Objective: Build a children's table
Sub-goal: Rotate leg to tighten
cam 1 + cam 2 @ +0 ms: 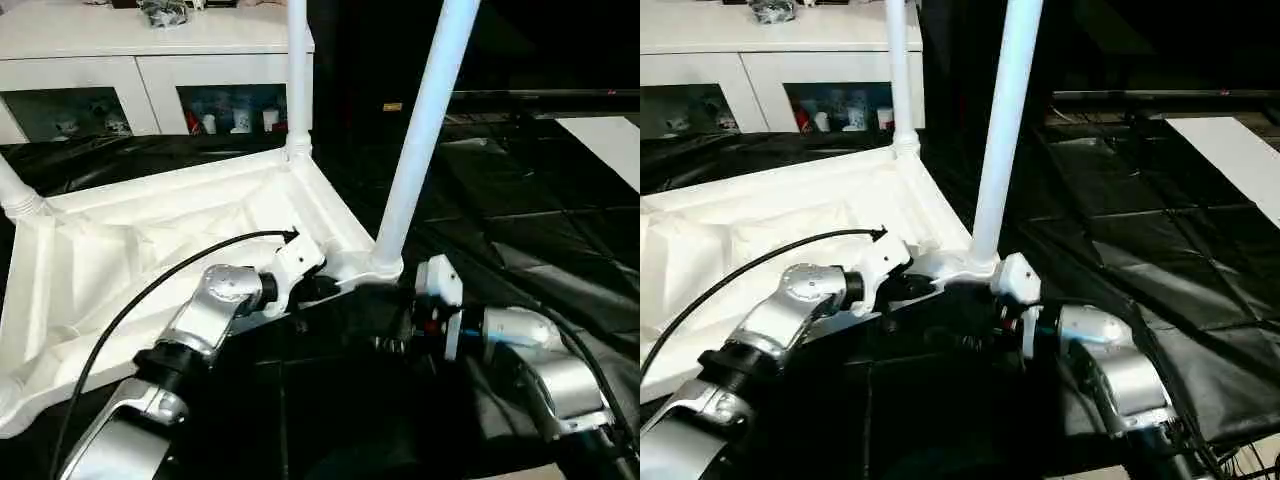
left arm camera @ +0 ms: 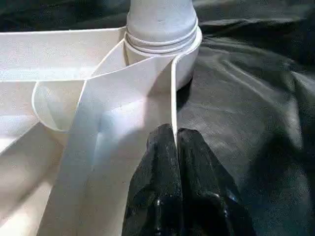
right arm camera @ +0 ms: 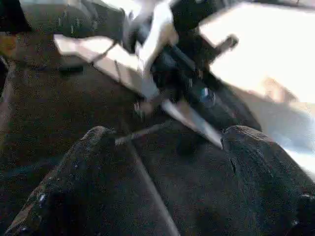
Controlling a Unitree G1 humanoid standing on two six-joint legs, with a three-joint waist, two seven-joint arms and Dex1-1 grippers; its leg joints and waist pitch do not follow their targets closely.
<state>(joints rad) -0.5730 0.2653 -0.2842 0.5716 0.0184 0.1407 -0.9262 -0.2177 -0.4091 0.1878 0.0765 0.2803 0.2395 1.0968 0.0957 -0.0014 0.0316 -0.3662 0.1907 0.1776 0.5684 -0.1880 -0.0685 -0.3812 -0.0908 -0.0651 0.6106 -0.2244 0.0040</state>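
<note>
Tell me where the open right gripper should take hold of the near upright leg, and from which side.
Probably low on the leg, just above its socket, from the robot's right: the right gripper is open there, and the left gripper pinches the tabletop's rim opposite.

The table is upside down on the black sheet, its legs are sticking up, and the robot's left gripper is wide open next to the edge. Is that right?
Almost. The left gripper is not wide open. The left wrist view shows its two black fingers pinched shut on the thin edge of the tabletop, close to the nearest leg. The rest is right: the table lies upside down on the black sheet with legs sticking up.
</note>
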